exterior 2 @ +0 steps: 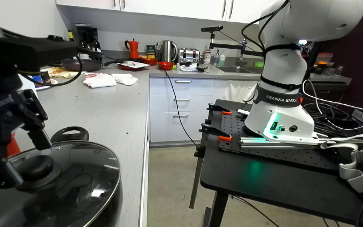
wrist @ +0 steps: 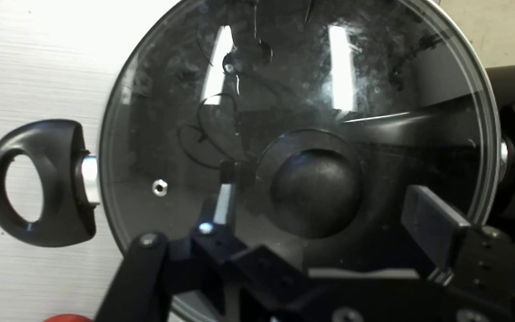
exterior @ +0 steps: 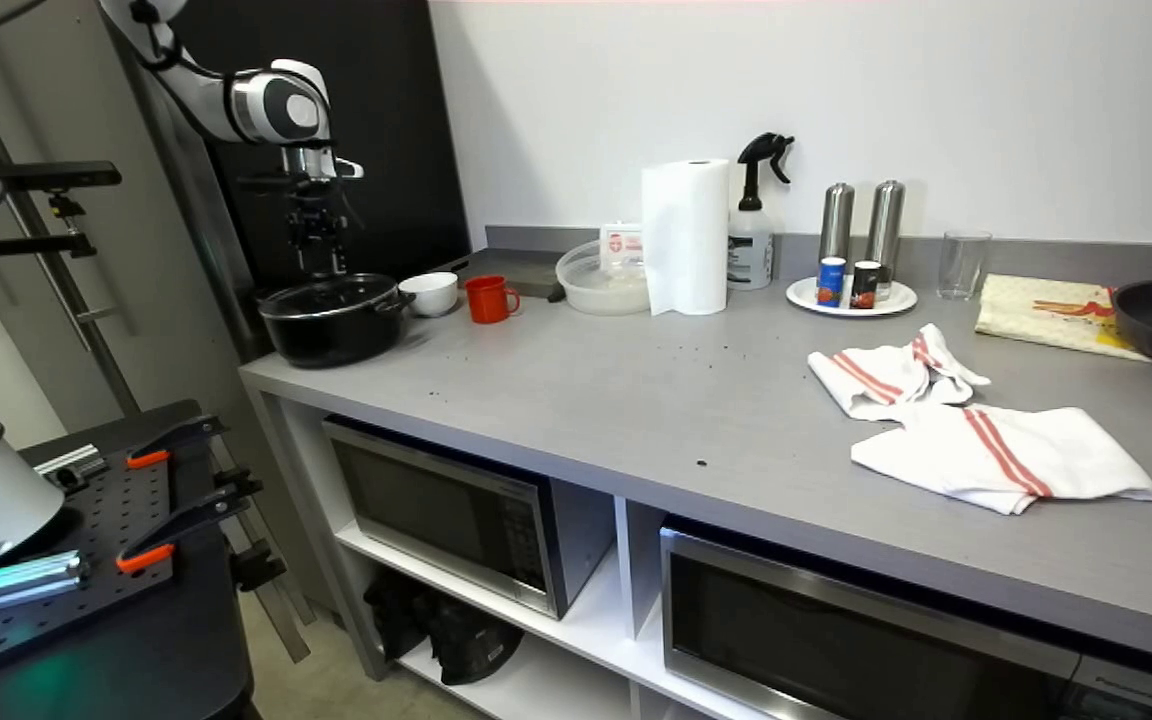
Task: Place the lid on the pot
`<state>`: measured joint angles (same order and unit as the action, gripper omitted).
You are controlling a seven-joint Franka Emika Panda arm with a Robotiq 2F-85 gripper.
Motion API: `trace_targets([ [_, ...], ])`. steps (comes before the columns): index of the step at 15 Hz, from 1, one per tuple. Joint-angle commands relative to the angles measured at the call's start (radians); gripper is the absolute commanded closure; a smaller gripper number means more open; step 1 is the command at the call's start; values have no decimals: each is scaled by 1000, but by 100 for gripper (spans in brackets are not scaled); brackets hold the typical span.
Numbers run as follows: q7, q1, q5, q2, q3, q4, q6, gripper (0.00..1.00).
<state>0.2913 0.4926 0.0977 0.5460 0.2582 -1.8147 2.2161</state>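
Note:
The glass lid (exterior: 329,294) with a black knob sits on top of the black pot (exterior: 336,337) at the counter's left end. In an exterior view the lid (exterior 2: 83,186) looks level, with its rim over the pot (exterior 2: 114,205). My gripper (exterior: 324,270) is just above the lid, pointing down. In an exterior view the gripper's (exterior 2: 31,162) fingertips stand on either side of the knob (exterior 2: 36,167). In the wrist view the gripper (wrist: 322,192) is open, with gaps between both fingers and the knob (wrist: 315,193). The lid (wrist: 284,120) covers the pot opening; a pot handle (wrist: 58,192) shows at left.
A white bowl (exterior: 431,293) and a red mug (exterior: 489,299) stand close beside the pot. A plastic tub (exterior: 601,280), paper towel roll (exterior: 686,240) and white towels (exterior: 1016,455) are farther along the counter. The pot is near the counter's front edge. A dark panel (exterior: 366,120) stands behind the arm.

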Motion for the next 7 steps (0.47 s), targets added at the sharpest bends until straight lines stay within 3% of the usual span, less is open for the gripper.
trace_targets([
  [1, 3, 2, -16, -27, -1, -16, -10, 0],
  [7, -2, 5, -4, 0, -8, 6, -5, 0],
])
